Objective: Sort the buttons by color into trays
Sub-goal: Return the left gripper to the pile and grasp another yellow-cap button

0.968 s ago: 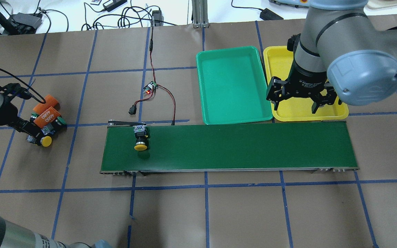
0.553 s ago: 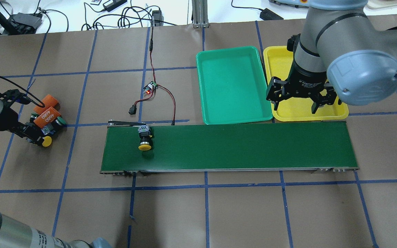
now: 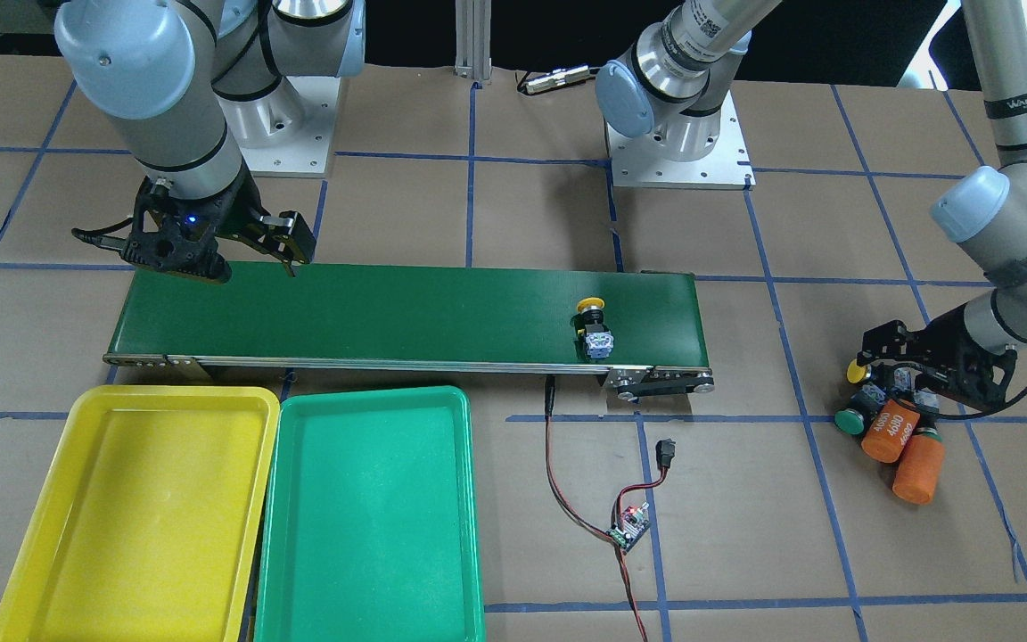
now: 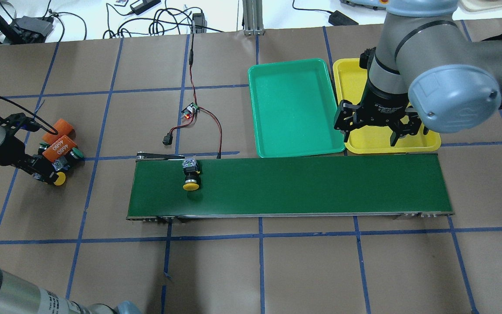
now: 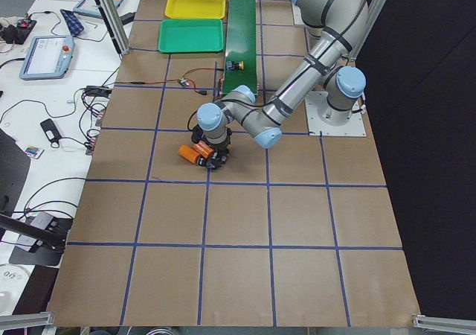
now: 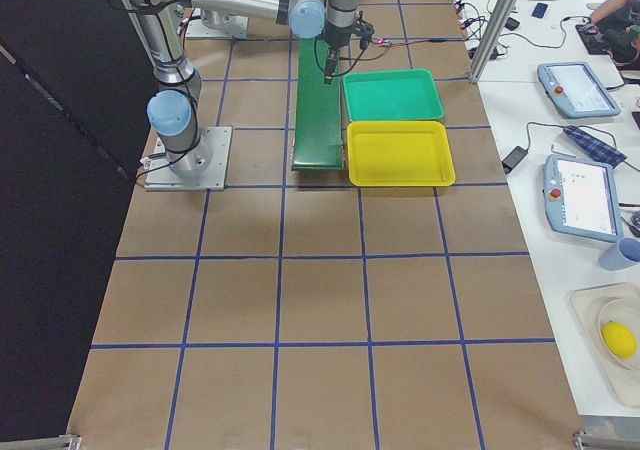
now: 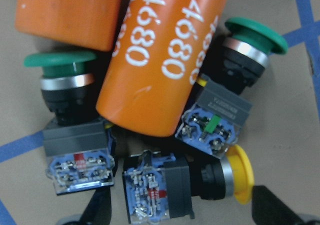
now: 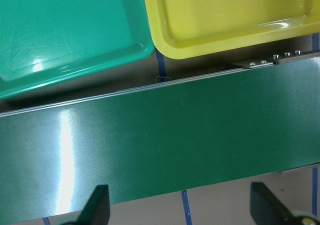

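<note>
My left end effector (image 7: 185,212), spread, straddles a yellow button (image 7: 170,187); my right end effector (image 4: 369,136), spread, hangs above the conveyor belt (image 4: 299,185).

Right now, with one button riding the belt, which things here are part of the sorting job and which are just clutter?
Job: yellow button riding the conveyor belt; second yellow button and two green buttons in the pile at the left gripper; yellow tray; green tray.
Lying about: two orange 4680 cylinders in that pile; circuit board with red and black wires.
</note>
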{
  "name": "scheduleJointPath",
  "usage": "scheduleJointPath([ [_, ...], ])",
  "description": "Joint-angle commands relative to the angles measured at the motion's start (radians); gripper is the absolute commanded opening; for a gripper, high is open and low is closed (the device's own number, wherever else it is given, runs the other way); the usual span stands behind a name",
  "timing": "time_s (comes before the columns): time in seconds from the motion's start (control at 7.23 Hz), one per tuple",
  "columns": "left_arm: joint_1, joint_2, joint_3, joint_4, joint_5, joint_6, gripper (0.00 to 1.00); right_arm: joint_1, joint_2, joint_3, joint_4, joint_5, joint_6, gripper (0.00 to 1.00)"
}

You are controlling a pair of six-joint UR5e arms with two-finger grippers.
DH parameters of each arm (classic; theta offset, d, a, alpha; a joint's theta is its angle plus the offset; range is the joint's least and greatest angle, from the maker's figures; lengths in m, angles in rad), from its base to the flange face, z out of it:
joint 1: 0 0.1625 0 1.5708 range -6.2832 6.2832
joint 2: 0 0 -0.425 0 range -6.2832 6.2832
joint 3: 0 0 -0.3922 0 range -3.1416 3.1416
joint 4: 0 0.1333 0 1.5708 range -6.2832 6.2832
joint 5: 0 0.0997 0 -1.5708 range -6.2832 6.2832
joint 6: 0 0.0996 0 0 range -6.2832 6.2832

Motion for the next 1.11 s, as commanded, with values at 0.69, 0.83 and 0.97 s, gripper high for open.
scheduleJointPath([
  [0.69,-0.007,-0.032,0.000,0.007,-0.003,-0.038,0.49,0.001,0.005,0.008,0.001,-0.007,0.000,1.00],
  [0.83,-0.014,-0.008,-0.005,-0.005,-0.002,-0.041,0.12,0.001,0.006,0.011,0.001,-0.002,0.001,1.00],
  [0.97,-0.027,0.020,-0.008,-0.012,0.000,-0.053,0.01,0.001,0.006,0.029,-0.018,0.004,0.003,1.00],
])
